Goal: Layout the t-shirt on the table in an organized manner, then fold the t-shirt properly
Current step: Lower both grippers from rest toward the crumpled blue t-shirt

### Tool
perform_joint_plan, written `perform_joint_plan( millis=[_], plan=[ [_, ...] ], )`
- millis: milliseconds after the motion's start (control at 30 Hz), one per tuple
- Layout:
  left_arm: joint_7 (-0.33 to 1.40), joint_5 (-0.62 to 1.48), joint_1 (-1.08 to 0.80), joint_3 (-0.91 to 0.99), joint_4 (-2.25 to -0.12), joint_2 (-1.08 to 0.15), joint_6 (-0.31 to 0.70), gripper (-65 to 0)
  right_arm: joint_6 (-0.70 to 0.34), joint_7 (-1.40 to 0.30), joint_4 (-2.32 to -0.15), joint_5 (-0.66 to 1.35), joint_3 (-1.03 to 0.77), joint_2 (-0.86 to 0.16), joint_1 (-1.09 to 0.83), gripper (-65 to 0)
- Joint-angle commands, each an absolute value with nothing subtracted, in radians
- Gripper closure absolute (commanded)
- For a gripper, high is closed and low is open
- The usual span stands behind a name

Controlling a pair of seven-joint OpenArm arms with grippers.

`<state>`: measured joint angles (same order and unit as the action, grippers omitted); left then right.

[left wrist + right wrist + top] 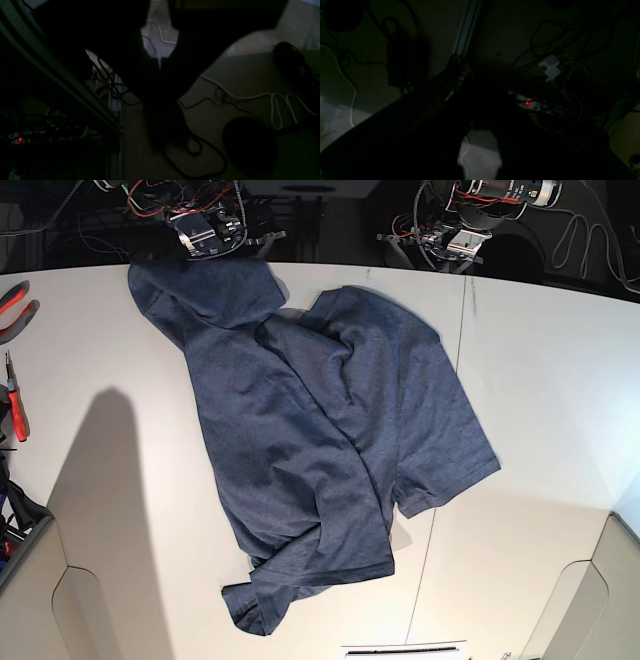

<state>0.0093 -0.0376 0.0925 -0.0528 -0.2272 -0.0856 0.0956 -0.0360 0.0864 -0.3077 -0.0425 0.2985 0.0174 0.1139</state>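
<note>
Both my fingers closed, empty, off the table (pixel 540 380). T-shirt (pixel 320 440) lies rumpled w/ folded-over layers; grabbing two layers could worsen bunching.

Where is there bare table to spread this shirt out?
Bare table lies right of the t-shirt, past the dark seam, and left of it toward the pliers. The far edge by both arm bases is crowded.

Looks like a robotics lab or workshop: wide smooth white tabletop (pixel 540 370), red-handled pliers (pixel 14 395) at its edge, loose black and white cables (pixel 250 96) on carpet, a white power strip with a red light (pixel 527 103).
</note>
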Motion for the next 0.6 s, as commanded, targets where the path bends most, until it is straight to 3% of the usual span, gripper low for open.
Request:
perform_joint_plan(
  millis=[0,433,567],
  plan=[
    [-0.004,-0.041,0.102,-0.053,-0.235,-0.089,0.102,0.0,-0.029,0.105,-0.318,-0.046,0.297,0.023,0.125,0.0],
    [0.000,0.016,0.047,-0.053,-0.235,-0.096,0.102,0.0,-0.029,0.104,-0.318,-0.046,0.297,0.022,0.102,0.0],
    [0.000,0.027,0.010,-0.053,-0.241,-0.112,0.149,0.0,-0.029,0.104,-0.318,-0.046,0.297,0.022,0.070,0.0]
  ],
)
